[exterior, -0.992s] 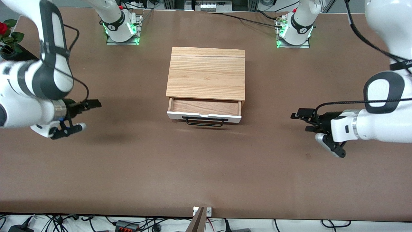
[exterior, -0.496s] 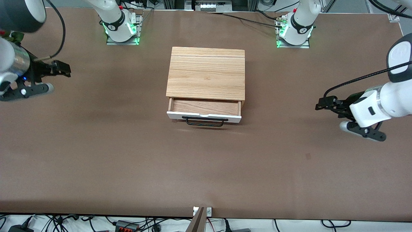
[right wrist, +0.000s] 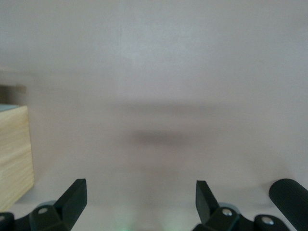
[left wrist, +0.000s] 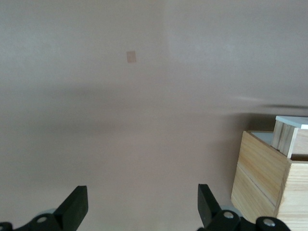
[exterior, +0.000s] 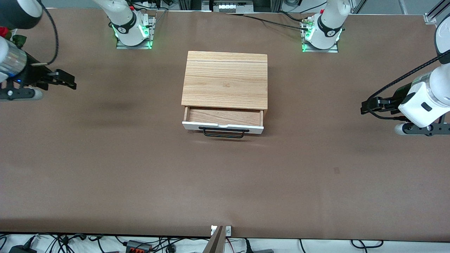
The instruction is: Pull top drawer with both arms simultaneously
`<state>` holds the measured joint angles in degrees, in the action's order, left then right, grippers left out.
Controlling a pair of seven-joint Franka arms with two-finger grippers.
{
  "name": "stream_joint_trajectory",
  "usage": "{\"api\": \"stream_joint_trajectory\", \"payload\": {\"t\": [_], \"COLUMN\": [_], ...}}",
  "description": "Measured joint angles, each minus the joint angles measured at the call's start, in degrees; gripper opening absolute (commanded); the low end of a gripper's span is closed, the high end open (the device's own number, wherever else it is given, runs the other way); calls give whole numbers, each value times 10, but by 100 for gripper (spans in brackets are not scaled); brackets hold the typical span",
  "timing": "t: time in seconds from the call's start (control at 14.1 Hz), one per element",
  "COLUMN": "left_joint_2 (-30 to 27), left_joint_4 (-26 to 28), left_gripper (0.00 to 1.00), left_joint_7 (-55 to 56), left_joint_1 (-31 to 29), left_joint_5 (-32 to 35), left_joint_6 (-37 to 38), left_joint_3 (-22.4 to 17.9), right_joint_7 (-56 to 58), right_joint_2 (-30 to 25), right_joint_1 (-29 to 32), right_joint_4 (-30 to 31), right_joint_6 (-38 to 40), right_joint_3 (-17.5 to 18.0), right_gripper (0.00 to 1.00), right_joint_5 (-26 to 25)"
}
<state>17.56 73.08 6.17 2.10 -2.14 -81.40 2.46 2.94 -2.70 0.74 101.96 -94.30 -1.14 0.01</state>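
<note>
Top drawer (exterior: 223, 121): pulled partway out of the light-wood box (exterior: 225, 80), toward the front camera; its white front panel stands clear of the box's edge.
Drawer inside: a shallow strip of light wood floor shows between the box and the front panel, with nothing lying on the part that shows; the part under the box top is hidden.
Handle (exterior: 223, 132): wide black bar on the white front, nothing touching it.
Box: sits at the middle of the brown counter (exterior: 225, 182), between the two arm bases and nearer to the front camera than they are; its top is bare. In the left wrist view a corner of the box (left wrist: 269, 180) shows with the drawer's white front (left wrist: 291, 121) sticking out past it.
Left hand (exterior: 368, 106): over the counter at the left arm's end, well apart from the drawer; its fingers (left wrist: 74, 207) are spread wide and hold nothing.
Right hand (exterior: 65, 80): over the counter at the right arm's end, well apart from the drawer; its fingers (right wrist: 73, 198) are also spread wide, with only counter between them.
Box in the right wrist view: one wooden side (right wrist: 14, 156) shows at the edge of the picture.
</note>
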Motion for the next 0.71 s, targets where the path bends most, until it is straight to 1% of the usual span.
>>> {"api": "stream_joint_trajectory", "payload": {"t": [0.07,0.14,0.28,0.35,0.5,0.71], "left_joint_2": [-11,-30,-81,-104,-135,-158], "left_joint_4": [22,55,132,162,200,234], "left_gripper": [100,100,100,100,100,100], "left_joint_7": [1,2,2,3,3,3], "left_joint_1": [0,0,0,0,0,0], "left_joint_5": [0,0,0,0,0,0], "left_joint_6": [-2,-13,-51,-61,-74,-97], "left_joint_3": [0,0,0,0,0,0], "right_joint_7": [0,0,-2,-4,-5,-5], "right_joint_2": [-9,-16,-17,-14,-8,0], "right_joint_1": [3,3,3,3,4,7], "right_joint_4": [-3,-6,-11,-14,-17,-28], "right_joint_6": [2,7,12,12,12,12], "right_joint_3": [0,0,1,1,1,1], "right_gripper": [100,100,100,100,100,100], "right_joint_5": [1,1,1,1,1,1]}}
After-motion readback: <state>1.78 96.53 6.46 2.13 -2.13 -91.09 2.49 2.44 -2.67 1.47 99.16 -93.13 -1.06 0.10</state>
